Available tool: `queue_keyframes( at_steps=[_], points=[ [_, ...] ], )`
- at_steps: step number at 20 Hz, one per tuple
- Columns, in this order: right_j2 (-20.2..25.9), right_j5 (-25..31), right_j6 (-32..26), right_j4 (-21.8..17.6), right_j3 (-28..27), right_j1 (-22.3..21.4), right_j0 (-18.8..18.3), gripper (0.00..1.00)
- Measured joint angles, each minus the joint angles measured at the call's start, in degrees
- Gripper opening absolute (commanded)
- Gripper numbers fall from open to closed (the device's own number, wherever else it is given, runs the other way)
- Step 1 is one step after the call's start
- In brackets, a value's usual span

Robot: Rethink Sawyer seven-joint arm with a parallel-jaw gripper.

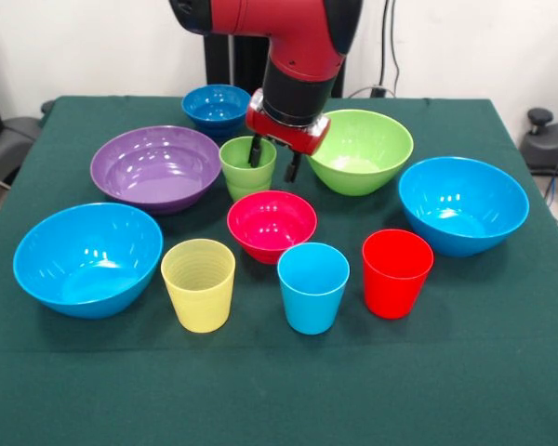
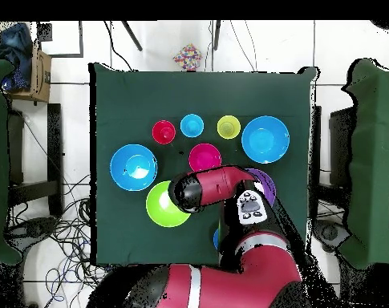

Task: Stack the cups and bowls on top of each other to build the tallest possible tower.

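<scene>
My gripper [image 1: 275,160] hangs over the green cup [image 1: 245,174] at mid-table. It is open, with one finger inside the cup and the other outside its right rim. To the right stands the empty lime-green bowl [image 1: 363,150], which also shows in the overhead view [image 2: 161,207]. The purple bowl [image 1: 155,167] and the dark blue bowl [image 1: 216,107] are to the left and behind. The pink-red bowl [image 1: 272,225] is in front of the cup. The pale yellow [image 1: 198,285], light blue [image 1: 312,288] and red [image 1: 396,272] cups stand in a front row. Two light blue bowls [image 1: 86,260] [image 1: 463,204] flank them. Nothing is stacked.
Everything stands upright on a dark green tablecloth [image 1: 279,390]. In the overhead view my arm [image 2: 229,192] hides the green cup, the gripper and most of the purple bowl [image 2: 267,181]. Chairs and cables lie beyond the table's sides.
</scene>
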Motion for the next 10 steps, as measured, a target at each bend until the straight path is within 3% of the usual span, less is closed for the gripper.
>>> queue_keyframes(
  at_steps=[9,10],
  points=[
    [0.0,0.0,0.0,0.0,0.0,0.0,0.0,1.00],
    [0.0,0.0,0.0,0.0,0.0,0.0,0.0,0.00]
  ],
)
